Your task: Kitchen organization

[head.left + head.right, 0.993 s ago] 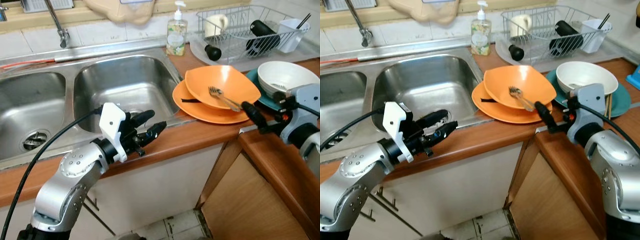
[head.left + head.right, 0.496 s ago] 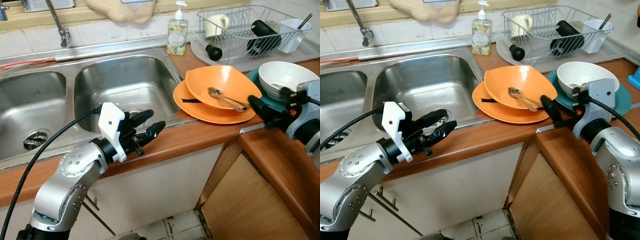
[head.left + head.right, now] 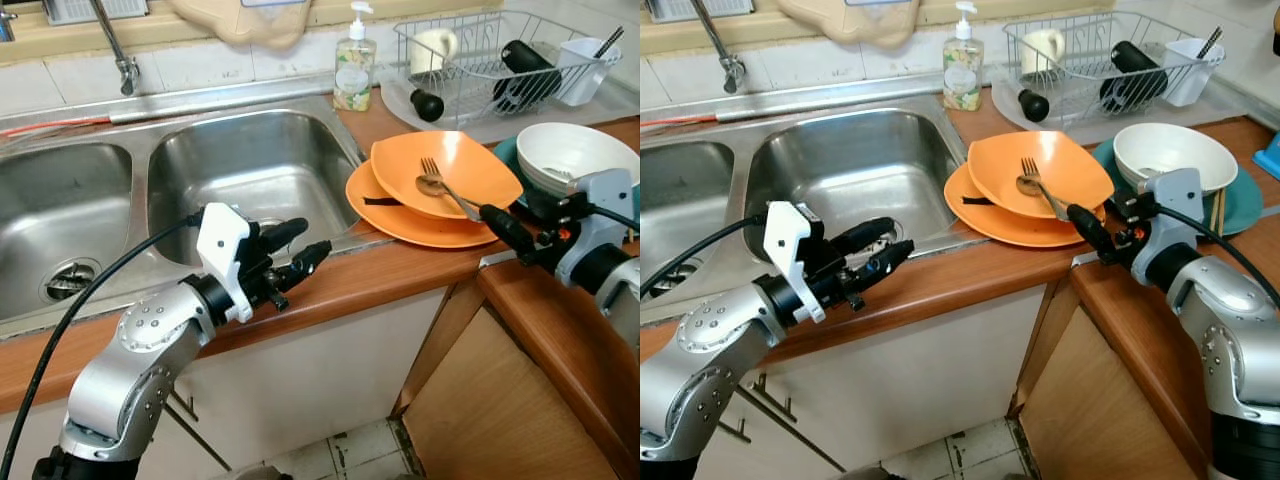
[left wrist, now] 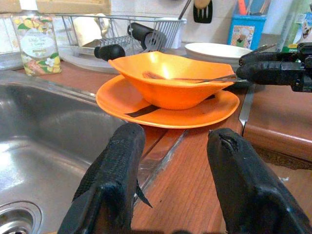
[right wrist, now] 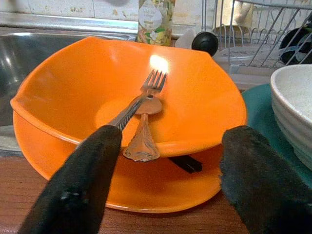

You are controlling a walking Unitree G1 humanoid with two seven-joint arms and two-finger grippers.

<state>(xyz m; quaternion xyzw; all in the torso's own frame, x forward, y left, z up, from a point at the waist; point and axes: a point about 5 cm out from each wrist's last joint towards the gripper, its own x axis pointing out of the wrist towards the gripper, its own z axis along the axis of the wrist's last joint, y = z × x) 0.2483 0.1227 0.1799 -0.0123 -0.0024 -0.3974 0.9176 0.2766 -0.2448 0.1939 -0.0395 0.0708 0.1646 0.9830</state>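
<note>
Left eye view first: at the far left the stainless steel double sink [image 3: 230, 170] sits sunk into the brown wooden countertop [image 3: 380, 270], and the left gripper [image 3: 292, 255] hovers over that counter's front edge with its two black fingers parted and nothing between them, seemingly parked out of the way. Further along, a flat orange plate [image 3: 400, 222] lies just beside the sink with a deep orange square-rimmed bowl [image 3: 445, 172] stacked on it, probably used dishes gathered near the basin. Inside the bowl a silver metal fork [image 5: 141, 97] rests across a small silver spoon [image 5: 144, 131], its handle running out over the rim. The right gripper [image 5: 165, 180] is close in at that rim, its fingers spread wide either side of the spoon's handle; I cannot tell whether one touches the fork. To its right a white ceramic bowl [image 3: 575, 152] sits on a teal plate [image 3: 1240, 205], and behind stands a wire dish rack [image 3: 490, 60], a likely home for clean items.
</note>
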